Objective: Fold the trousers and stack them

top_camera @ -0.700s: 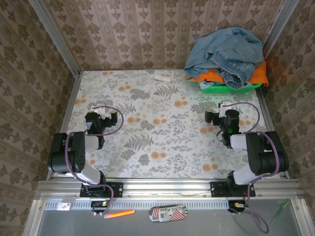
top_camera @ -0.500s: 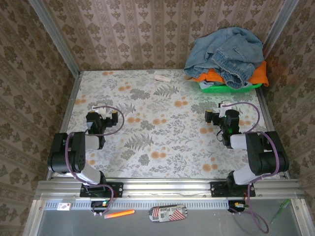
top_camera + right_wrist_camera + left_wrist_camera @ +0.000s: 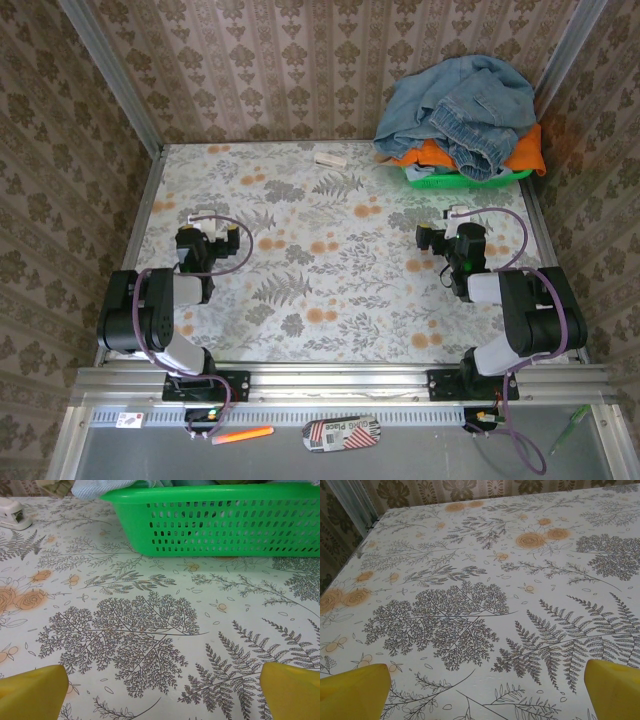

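Observation:
The trousers (image 3: 462, 98) are faded blue jeans, heaped crumpled on a bright orange garment (image 3: 527, 150) in a green basket (image 3: 462, 181) at the table's far right corner. A blue edge of the trousers (image 3: 100, 487) hangs over the basket (image 3: 220, 525) straight ahead in the right wrist view. My left gripper (image 3: 205, 238) rests low over the left side of the table, open, its yellow fingertips (image 3: 355, 690) wide apart over bare cloth. My right gripper (image 3: 446, 240) sits in front of the basket, also open with nothing between its fingertips (image 3: 290, 690).
A flower-patterned cloth (image 3: 330, 260) covers the table. A small white object (image 3: 329, 158) lies near the far edge, left of the basket. Papered walls close in the back and both sides. An orange marker (image 3: 243, 435) and a pouch (image 3: 340, 432) lie on the near rail.

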### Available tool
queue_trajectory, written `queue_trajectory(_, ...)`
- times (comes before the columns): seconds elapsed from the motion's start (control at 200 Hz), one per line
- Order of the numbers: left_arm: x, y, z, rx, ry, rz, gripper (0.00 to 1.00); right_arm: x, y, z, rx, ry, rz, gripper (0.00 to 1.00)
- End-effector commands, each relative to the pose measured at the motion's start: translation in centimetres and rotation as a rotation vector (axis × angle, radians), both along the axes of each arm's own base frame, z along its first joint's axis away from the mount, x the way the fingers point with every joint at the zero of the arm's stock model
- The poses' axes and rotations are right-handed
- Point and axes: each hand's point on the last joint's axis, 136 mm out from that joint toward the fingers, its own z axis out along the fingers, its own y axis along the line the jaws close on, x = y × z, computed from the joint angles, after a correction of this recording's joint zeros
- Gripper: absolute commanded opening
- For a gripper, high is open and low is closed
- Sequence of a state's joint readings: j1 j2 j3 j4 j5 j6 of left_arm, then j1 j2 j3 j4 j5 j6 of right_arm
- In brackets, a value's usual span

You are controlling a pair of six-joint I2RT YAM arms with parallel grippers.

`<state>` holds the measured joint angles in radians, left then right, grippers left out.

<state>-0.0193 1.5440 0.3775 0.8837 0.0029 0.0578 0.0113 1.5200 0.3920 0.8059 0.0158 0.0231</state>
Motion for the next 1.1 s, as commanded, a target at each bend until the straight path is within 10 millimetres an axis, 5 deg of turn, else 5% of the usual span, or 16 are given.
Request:
queue_trajectory(0.0,0.7,-0.1,0.9,0.018,-0.036,-0.005,1.00,0.9,-0.3,1.3,-0.010,-0.047,-0.021,1.00)
queue_trajectory(0.73,0.8,0.6,1.7,0.032,-0.038,0.047,1.00,1.0,-1.1,1.6,-0.015,-0.046,-0.072,1.00)
queue_trajectory(0.83,0.6,0.0,4.6,0.071,-0.020,0.046,1.00,0.9,-2.0,4.1,-0.037,0.005,-0.140,1.00)
queue_trajectory(0.935,-0.4,-0.6,9.2,0.073,-0.057,0.052,1.00,0.4,-2.5,9.4,-0.004,0.008,-0.206,1.00)
queue_trajectory(1.095,-3.4,0.4,15.5,-0.212,-0.052,0.213,1.00,-0.7,-1.5,17.8,0.125,-0.007,-0.230,1.00)
